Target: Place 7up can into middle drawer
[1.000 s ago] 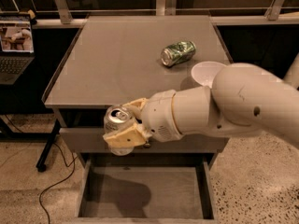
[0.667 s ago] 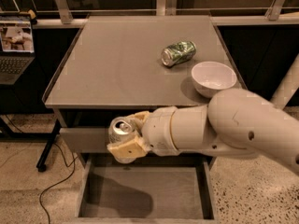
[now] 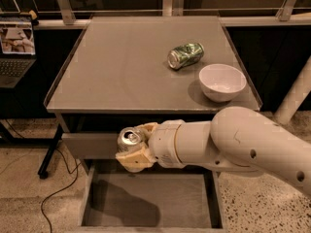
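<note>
My gripper (image 3: 133, 147) is shut on the 7up can (image 3: 128, 140), a small whitish-silver can with its silver top facing up. It holds the can upright in front of the cabinet's front edge, above the back left part of the open middle drawer (image 3: 150, 205). The drawer is a wide shallow grey box with a flat floor, pulled out at the bottom of the view. My white arm (image 3: 233, 142) reaches in from the right.
On the grey tabletop (image 3: 116, 67) a shiny green can (image 3: 185, 55) lies on its side, with a white bowl (image 3: 222, 81) to its right near the front edge. A laptop (image 3: 17, 47) sits at far left. A black cable (image 3: 53, 193) runs over the floor.
The gripper with the can has moved down and slightly to the right, still over the open drawer. The arm no longer hides the bowl.
</note>
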Robot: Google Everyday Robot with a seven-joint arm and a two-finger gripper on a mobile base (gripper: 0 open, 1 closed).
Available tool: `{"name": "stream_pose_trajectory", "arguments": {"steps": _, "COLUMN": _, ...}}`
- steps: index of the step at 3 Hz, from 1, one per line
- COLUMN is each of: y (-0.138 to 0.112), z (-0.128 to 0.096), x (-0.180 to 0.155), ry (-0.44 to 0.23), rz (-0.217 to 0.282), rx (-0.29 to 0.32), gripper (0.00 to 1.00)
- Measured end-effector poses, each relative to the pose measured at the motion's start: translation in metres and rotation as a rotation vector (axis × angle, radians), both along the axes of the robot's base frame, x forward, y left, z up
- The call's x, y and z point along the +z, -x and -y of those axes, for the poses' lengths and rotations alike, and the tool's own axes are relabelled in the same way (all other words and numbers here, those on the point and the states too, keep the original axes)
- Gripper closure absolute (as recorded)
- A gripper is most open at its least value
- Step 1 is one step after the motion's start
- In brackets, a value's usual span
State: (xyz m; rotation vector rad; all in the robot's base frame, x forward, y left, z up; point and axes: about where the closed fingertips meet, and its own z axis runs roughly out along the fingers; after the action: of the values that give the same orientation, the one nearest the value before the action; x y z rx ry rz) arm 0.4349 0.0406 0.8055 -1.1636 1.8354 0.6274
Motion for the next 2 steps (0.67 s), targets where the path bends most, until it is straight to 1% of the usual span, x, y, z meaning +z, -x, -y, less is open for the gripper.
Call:
{"name": "stream_pose_trajectory", "arguments": {"steps": 1, "y": 0.005, "z": 0.002, "x": -0.016, "ry": 0.003, "rz": -0.013, "rx": -0.036, "gripper": 1.00}}
{"name": "stream_pose_trajectory", "arguments": {"steps": 2, "y": 0.007, "z": 0.009, "x": -0.052, "ry": -0.010, "rz": -0.029, "rx": -0.088, "gripper": 1.00}}
